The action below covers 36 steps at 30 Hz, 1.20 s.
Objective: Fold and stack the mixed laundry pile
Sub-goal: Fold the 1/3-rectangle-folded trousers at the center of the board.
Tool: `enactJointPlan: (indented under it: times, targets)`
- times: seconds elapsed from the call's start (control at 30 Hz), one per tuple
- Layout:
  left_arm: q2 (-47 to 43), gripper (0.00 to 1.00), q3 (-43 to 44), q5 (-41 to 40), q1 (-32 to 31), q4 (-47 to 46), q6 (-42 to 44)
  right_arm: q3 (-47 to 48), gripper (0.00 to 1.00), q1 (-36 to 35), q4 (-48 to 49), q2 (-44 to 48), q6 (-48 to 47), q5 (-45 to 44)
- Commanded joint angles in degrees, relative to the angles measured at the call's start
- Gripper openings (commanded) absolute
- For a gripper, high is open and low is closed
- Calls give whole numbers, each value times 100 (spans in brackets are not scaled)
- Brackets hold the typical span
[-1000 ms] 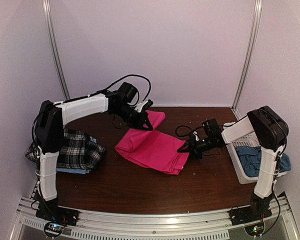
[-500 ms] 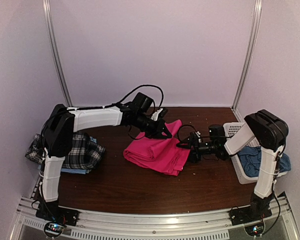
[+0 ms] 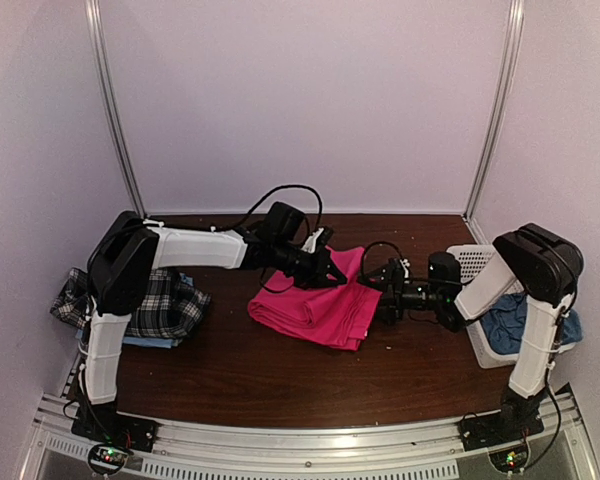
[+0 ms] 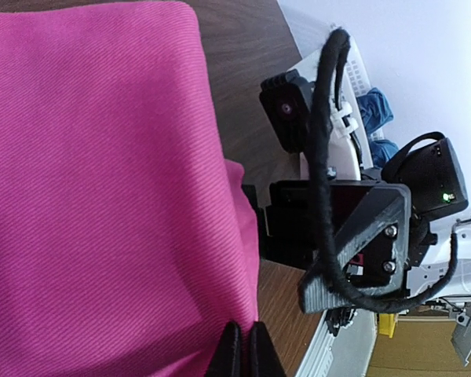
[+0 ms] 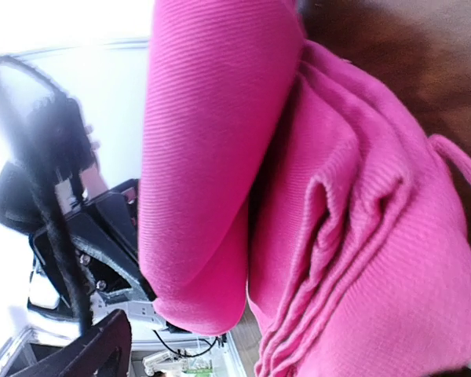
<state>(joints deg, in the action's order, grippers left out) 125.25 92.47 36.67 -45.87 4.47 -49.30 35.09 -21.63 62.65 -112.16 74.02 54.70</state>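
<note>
From above: find the hot-pink trousers [image 3: 315,308] bunched in the middle of the table [image 3: 280,385], far corner held up by the left gripper [image 3: 330,272], jaws pressed together on the cloth. Note the right gripper [image 3: 382,280] just beside the trousers' right edge, jaws apparently spread and holding nothing. Spot the black-and-white plaid shirt [image 3: 155,300] at the left edge, lying over the light blue shirt [image 3: 145,342], and the duller blue cloth [image 3: 515,315] in the white basket [image 3: 470,262] on the right. Expect trouble from two arms so close over one garment: a knocked wrist on any inward move.

From the left wrist: see the closed fingertips [image 4: 232,353] pinching a thin fold of pink, with the right gripper looming just past the hem. Fear a slipped pinch under a sideways pull, and a flap dropped crooked.

From the right wrist: make out layered, wrinkled folds with the raised flap curling over them. Hard to pick out the wrist's own fingers here; only a dark shape low left, possibly one. Beware closing on several layers at once, dragging the whole bundle and undoing the fold.
</note>
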Motion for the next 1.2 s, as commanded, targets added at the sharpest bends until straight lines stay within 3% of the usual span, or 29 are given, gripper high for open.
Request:
enactJointPlan:
  times: [0.0,0.07,0.17,0.23,0.37,0.43,0.73,0.97,1.13,1.17]
  targets:
    - [-256,0,49,-140,-63,-74,34,208,100,-26,-2338,807,-922,-574]
    - [-249,0,54,-232,-55,64,51,431,100,-26,-4121,1277,-1620,-1101]
    - [-247,0,35,-286,-28,153,96,430,94,-25,-4856,1944,-1966,-1396]
    - [-255,0,55,-298,-11,199,155,315,84,-30,-5001,2367,-2024,-1500]
    - [-256,0,132,-253,-10,227,186,170,50,-21,-5720,2703,-2224,-1726]
    - [-256,0,205,-255,-10,310,229,196,45,-27,-6005,2577,-2313,-1753]
    - [-212,0,209,-208,-10,483,333,191,42,-65,-5286,1814,-2101,-1413]
    - [-212,0,307,-147,-74,629,367,154,26,-110,-4354,1143,-1809,-1190]
    - [-220,0,401,-121,-109,676,193,46,0,-183,-3924,998,-1622,-1163]
    - [-229,0,444,-103,-119,661,143,42,0,-188,-3900,977,-1604,-1156]
